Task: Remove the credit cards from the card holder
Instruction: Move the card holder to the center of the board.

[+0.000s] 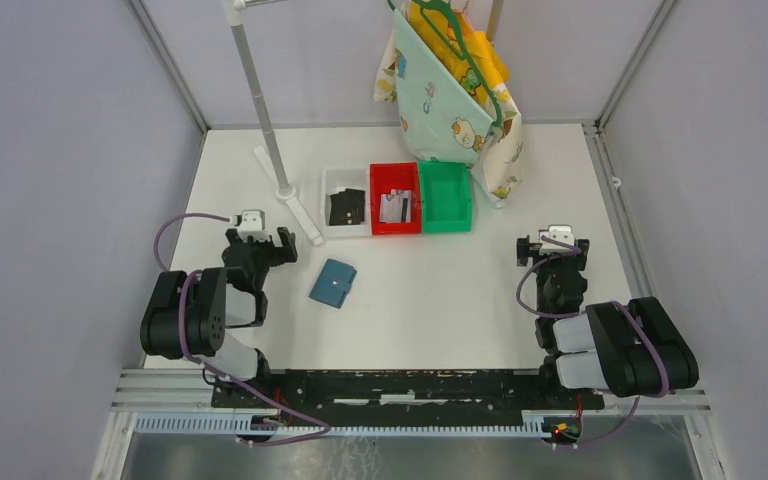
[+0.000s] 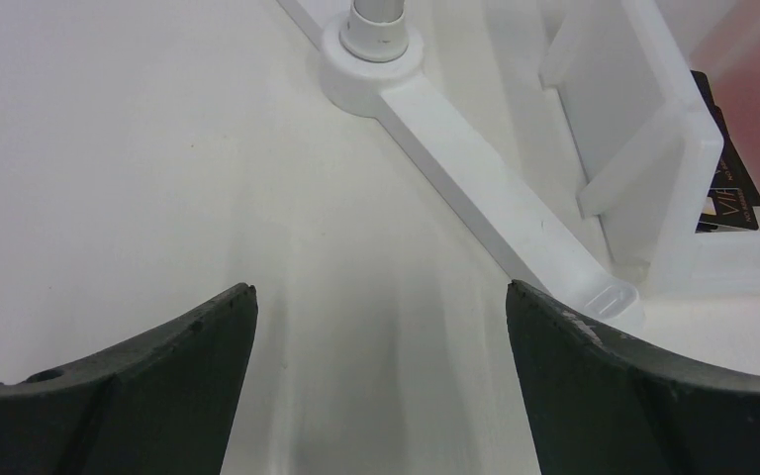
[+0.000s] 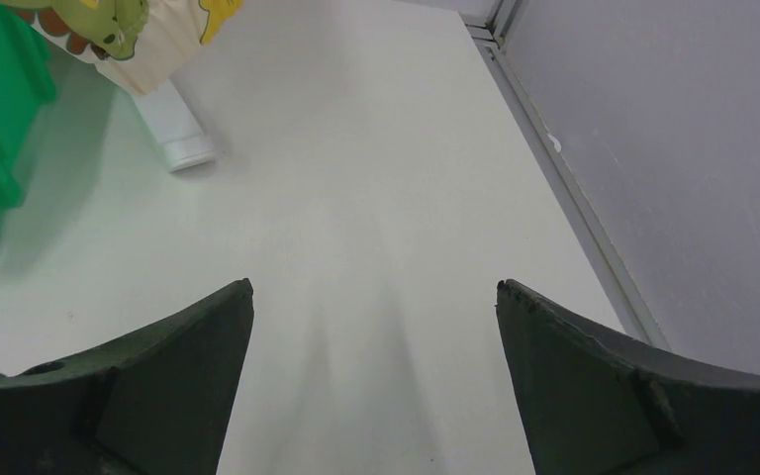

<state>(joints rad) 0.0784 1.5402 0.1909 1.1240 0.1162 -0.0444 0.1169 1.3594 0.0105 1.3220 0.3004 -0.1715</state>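
**Student:** Which parts lie nearest the bases?

**Tutor:** The left gripper (image 1: 258,238) and the right gripper (image 1: 553,245). Both are over the table (image 1: 440,300) with their jaws spread wide and nothing in them. Each wrist view shows only bare tabletop between the fingers.

**Student:** Where is the card holder?

**Tutor:** The card holder (image 1: 333,283) lies flat and folded shut. It is just right of the left gripper, slightly nearer the bases, and well left of the right gripper. Its contents are hidden.

**Student:** And farther out?

**Tutor:** Ahead and right of the left gripper stand three bins in a touching row:
- The white bin (image 1: 332,190) holds black flat pieces (image 1: 346,206).
- The red bin (image 1: 376,200) holds credit cards (image 1: 394,208), pale with a dark stripe.
- The green bin (image 1: 445,195) is last in the row.

The stand (image 1: 285,190) rests its white foot beside the white bin. Farthest off are printed cloths (image 1: 450,110), ahead and left of the right gripper.
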